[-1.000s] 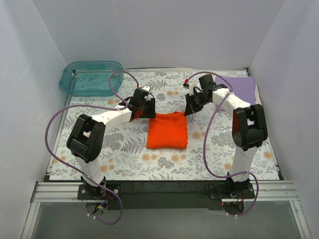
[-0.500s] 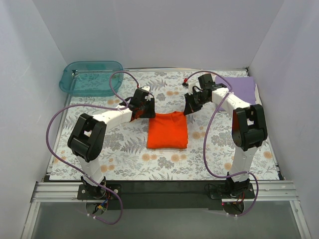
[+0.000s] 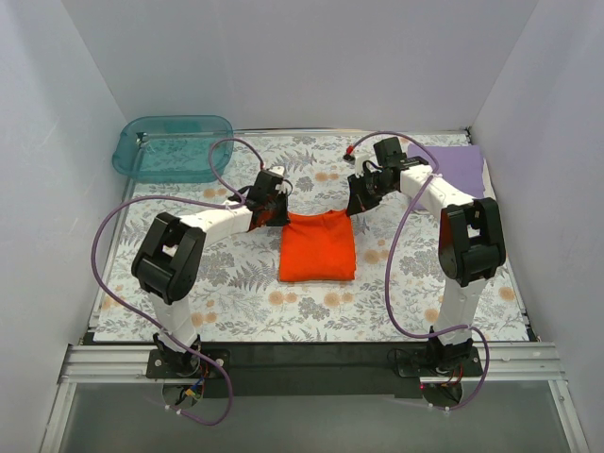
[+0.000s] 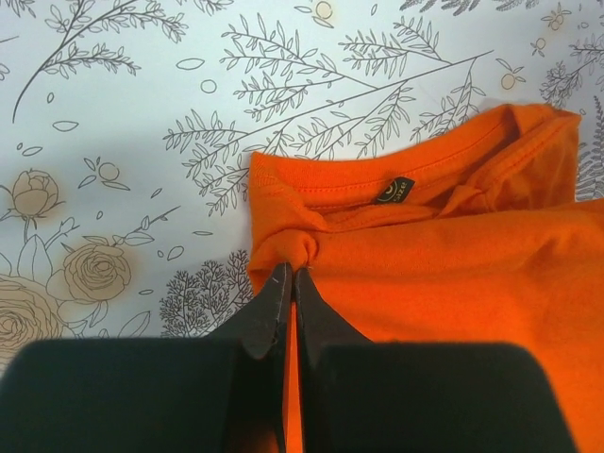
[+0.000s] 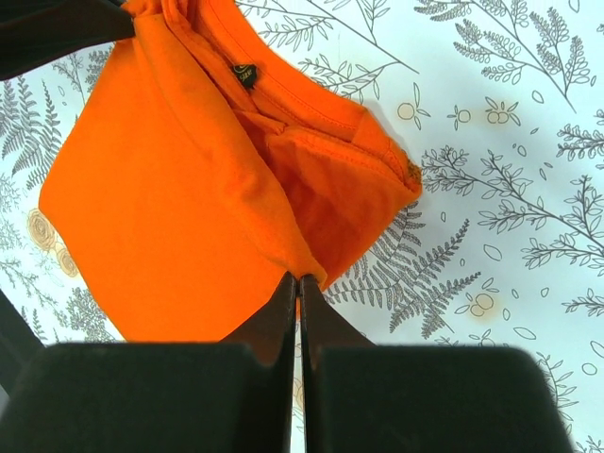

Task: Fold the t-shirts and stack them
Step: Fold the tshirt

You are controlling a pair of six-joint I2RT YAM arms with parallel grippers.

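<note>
Top external view: we see an orange t-shirt (image 3: 318,247) lying as a folded rectangle in the middle of the floral table (image 3: 236,302), between the two arms. The left gripper (image 3: 274,206) sits at the shirt's far left corner and the right gripper (image 3: 360,200) at its far right corner.

Left wrist view: the jaws are closed tight, pinching a small pucker of orange cloth just beside the collar (image 4: 377,184).

Right wrist view: the jaws are also closed, nipping the cloth's edge, and that corner rides slightly above the table so that we look into an open fold.

We judge the step in hand to be another fold of the orange shirt, both far corners now gripped. The next move likely calls for opening both grippers and letting go of the corners.

A lavender t-shirt (image 3: 455,168) lies at the far right corner of the table, well apart, partly behind the right arm, and is not yet stacked. A teal tub (image 3: 173,148) stands at the far left corner. Purple cables (image 3: 401,283) loop beside each arm and could drag over the cloth.
</note>
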